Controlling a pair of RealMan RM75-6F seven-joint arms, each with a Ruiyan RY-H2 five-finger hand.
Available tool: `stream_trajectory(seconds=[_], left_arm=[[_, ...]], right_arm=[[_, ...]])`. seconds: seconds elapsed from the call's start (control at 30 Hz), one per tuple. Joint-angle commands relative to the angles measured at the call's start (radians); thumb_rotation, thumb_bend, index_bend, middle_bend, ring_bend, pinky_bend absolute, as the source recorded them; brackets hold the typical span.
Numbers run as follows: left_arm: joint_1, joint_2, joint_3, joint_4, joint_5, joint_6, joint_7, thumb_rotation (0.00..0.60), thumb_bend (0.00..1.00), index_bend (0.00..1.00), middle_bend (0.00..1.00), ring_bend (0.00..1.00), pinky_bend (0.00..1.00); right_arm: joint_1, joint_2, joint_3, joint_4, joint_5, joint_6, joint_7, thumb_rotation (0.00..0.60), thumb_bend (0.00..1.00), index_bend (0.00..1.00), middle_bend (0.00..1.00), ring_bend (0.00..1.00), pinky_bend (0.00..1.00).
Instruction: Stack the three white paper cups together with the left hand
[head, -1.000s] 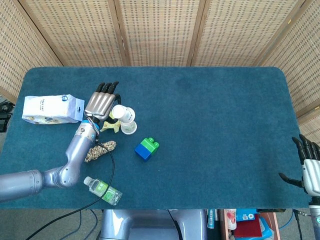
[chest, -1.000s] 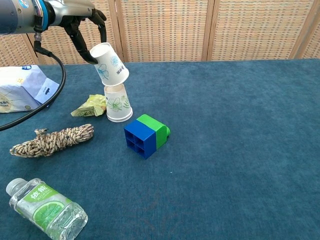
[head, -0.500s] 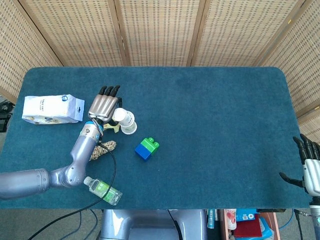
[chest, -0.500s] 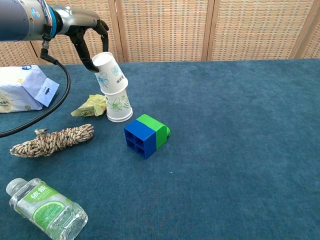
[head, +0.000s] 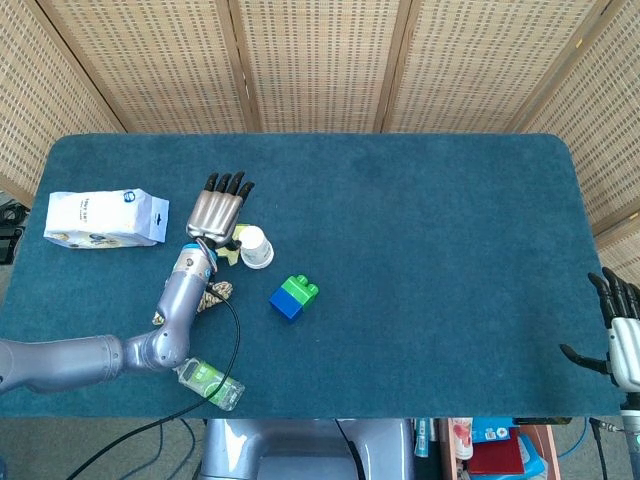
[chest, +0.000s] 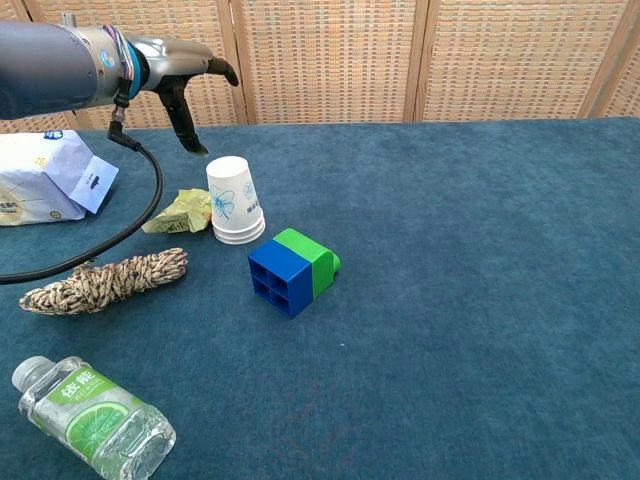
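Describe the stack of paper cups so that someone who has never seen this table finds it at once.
Start on the left half of the teal table, at the blue and green block. Just behind and left of it stands the stack of paper cups, mouth down, beside a crumpled yellow wrapper. It is the only white, tapered thing there, printed with a blue flower, and the left hand hovers above it.

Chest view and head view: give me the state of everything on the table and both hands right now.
paper cups: nested, upside down, standing on the table.
left hand: open, above the cups, touching nothing.
right hand: open, idle at the table edge.
bottle: capped, lying on its side.
rope: bundled, lying flat.
white bag: lying flat.
brick block: tipped on its side.
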Motion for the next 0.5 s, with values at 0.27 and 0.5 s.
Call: stream_trajectory(seconds=[0.27,0.5], left_arm=[[0.173,0.126,0.041,-0.221,0.308,0.158,-0.193,0.600,0.22,0.06,0.00,0.00,0.00],[0.405,0.210,0.200,-0.331,0.669,0.376,-0.353,0.600,0.22,0.06,0.00,0.00,0.00]], right_arm=[[0.003,-0.002,-0.002,0.003,0.003,-0.008,-0.013,0.600,0.00,0.00,0.00,0.00,0.00],[0.006,-0.018,-0.003,0.000,-0.008,0.004,-0.056,0.600,0.00,0.00,0.00,0.00,0.00]])
